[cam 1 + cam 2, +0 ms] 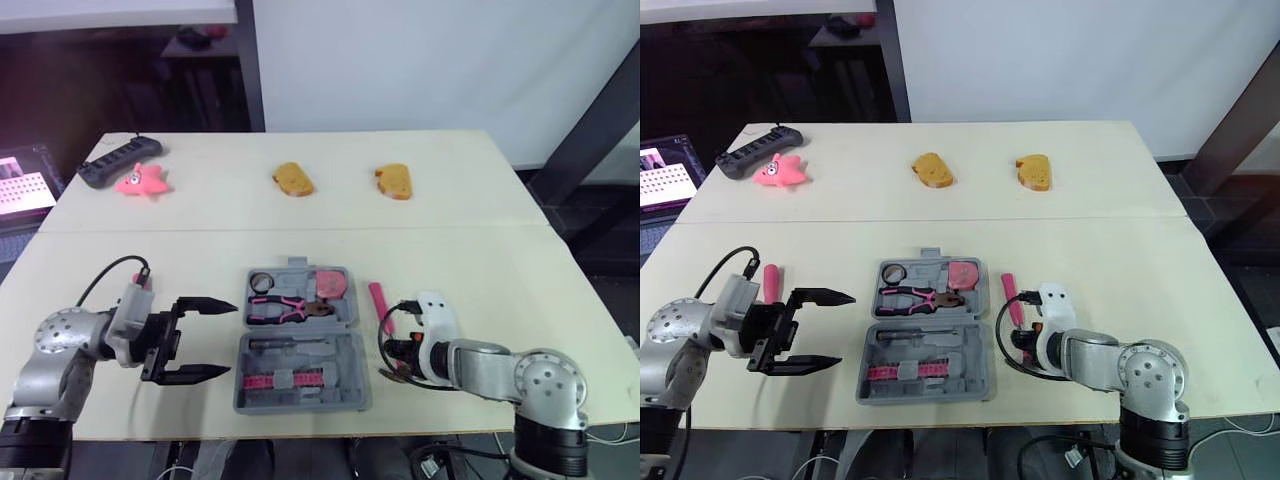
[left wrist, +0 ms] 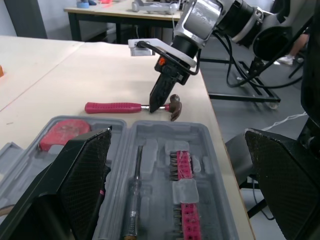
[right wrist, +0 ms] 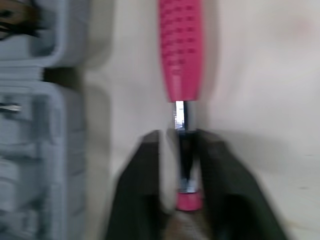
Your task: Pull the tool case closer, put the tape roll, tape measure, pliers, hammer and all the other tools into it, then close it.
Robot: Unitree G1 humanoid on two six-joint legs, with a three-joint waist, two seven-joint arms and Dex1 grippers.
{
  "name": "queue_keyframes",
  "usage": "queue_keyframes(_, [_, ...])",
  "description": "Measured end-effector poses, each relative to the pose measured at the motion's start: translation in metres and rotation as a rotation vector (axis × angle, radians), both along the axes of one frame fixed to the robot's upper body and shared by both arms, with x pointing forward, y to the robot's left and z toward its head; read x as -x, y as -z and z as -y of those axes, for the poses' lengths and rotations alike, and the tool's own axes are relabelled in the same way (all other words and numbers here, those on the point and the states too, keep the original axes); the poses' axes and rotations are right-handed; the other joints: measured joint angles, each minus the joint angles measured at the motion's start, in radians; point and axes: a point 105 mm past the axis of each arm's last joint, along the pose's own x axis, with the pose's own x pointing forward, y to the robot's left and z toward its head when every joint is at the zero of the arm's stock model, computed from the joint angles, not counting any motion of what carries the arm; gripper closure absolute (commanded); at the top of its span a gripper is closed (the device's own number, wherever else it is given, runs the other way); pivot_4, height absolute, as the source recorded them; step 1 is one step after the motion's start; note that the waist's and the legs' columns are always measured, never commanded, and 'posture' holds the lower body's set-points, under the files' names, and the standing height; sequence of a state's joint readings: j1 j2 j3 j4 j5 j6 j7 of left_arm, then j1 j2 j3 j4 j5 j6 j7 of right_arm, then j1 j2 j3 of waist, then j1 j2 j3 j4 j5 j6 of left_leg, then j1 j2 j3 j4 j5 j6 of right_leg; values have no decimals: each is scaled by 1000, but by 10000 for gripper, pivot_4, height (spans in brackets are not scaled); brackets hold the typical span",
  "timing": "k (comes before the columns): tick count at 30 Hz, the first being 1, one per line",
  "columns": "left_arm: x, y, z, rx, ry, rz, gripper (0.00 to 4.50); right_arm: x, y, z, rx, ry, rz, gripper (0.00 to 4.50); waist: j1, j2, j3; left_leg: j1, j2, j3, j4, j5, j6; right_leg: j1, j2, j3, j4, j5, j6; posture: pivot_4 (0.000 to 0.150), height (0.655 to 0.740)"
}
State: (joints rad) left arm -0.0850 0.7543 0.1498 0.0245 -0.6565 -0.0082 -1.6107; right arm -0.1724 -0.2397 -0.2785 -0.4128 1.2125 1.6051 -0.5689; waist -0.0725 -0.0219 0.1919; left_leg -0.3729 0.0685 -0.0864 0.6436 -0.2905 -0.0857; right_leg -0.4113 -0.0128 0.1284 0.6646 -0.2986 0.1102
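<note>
Nearest the front edge of the desk, in the head views, the tool case [image 1: 352, 360] lies open, about midway between the left and right edges. Its far half holds the pliers [image 1: 285, 308], the tape measure [image 1: 330, 283] and a ring that is probably the tape roll [image 1: 262, 280]. The left hand [image 1: 230, 338] hovers just beside the case's left wall, fingers wide apart and empty. The hammer [image 1: 378, 300] lies on the desk just beside the right wall, handle toward the far edge, with the right hand [image 1: 392, 348] on it near the head. A pink-handled item [image 1: 770, 280] lies beside the left arm; which tool it is cannot be told.

In the left wrist view, the near tray carries a screwdriver [image 2: 134, 190] and a row of pink bits [image 2: 182, 200]. The hammer rests flat beyond the wall.

In the right wrist view, the right hand is around the hammer's steel neck, one finger on each side.

Judged step: stowing the hammer. Lift it until the head clears the case wall, then carry it across and lay it in a free recess. Keep the left hand out of that path. Open desk lies toward the right edge. The two bread pieces [image 1: 293, 179] [image 1: 394, 181] and the power strip [image 1: 120, 160] on the far half are well apart. The case sits near the front edge, so do not push it outward.
</note>
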Motion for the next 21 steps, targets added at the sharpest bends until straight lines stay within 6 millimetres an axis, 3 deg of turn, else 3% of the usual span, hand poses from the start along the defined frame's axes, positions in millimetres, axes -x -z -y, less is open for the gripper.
queue_keyframes(4, [1, 0, -1, -9, -3, -4, 0, 1, -8, -7, -45, 8, 32, 427, 4, -1, -1, -1, 0, 0, 0, 0, 0, 0, -1, 0, -1, 0, 0, 1500, 7400])
queue_keyframes(9, [1, 0, -3, -19, -6, -6, 0, 0, -39, 13, 138, -17, 196, 427, 3, 5, 3, -4, 0, 0, -1, 0, 0, -3, -1, 0, 0, 0, 0, 1500, 7400])
queue_keyframes(11, [0, -1, -4, -20, -6, -4, 0, 6, -64, 5, 272, -134, 351, 427, 0, 6, 3, -3, 0, 0, -4, 0, 0, -7, 0, 0, 1, 0, 0, 1500, 7400])
queue_keyframes(13, [0, -1, -3, -19, -6, -3, 0, 15, -74, -7, 353, -217, 455, 427, 1, 5, 2, -3, 0, 0, -9, 1, -1, -8, 0, 0, 0, 0, 0, 1500, 7400])
queue_keyframes(15, [-1, -1, -4, -19, -9, -6, 0, 24, -71, -14, 388, -246, 490, 427, 3, 4, 2, -3, 0, 0, -12, 1, -2, -10, 0, 0, 0, 0, 1, 1500, 7400])
queue_keyframes(18, [-2, 1, -5, -15, -17, -27, 0, 34, -48, -11, 404, -175, 461, 427, 5, 4, 2, -5, -1, 0, -12, 1, -2, -11, -1, 0, -1, 0, 2, 1500, 7400])
queue_keyframes(21, [-6, -2, -6, -12, -22, -24, 0, 31, -40, -5, 419, -104, 477, 427, 2, 3, 2, -5, -1, 2, -11, 2, -3, -11, -1, 1, -1, 0, 2, 1500, 7400])
